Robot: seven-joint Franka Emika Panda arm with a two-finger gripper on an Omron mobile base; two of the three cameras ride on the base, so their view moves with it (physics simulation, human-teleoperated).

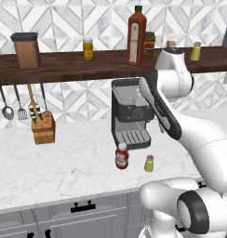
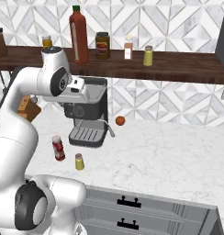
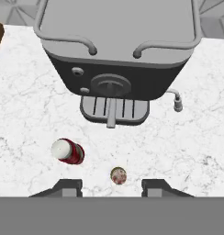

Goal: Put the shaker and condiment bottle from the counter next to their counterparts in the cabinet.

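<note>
The small yellow-green shaker (image 1: 149, 163) (image 2: 79, 161) stands on the marble counter in front of the coffee machine. The squat red condiment bottle (image 1: 121, 156) (image 2: 58, 148) is just to its left. In the hand view I look down on the shaker's cap (image 3: 118, 176) and the bottle's white cap (image 3: 68, 151). My gripper (image 3: 111, 187) hangs open high above the shaker, holding nothing. On the dark wooden shelf (image 1: 64, 67) (image 2: 187, 66) stand the twin shaker (image 1: 196, 51) (image 2: 148, 55) and the tall red bottle with a green cap (image 1: 136, 36) (image 2: 78, 35).
A grey coffee machine (image 1: 129, 116) (image 2: 88, 114) (image 3: 114, 55) sits under the shelf, ahead of my hand. A knife block (image 1: 43, 128) and hanging utensils (image 1: 15, 109) are to the left, an orange (image 2: 120, 120) to the right. Jars (image 1: 88, 49) (image 2: 103, 45) share the shelf.
</note>
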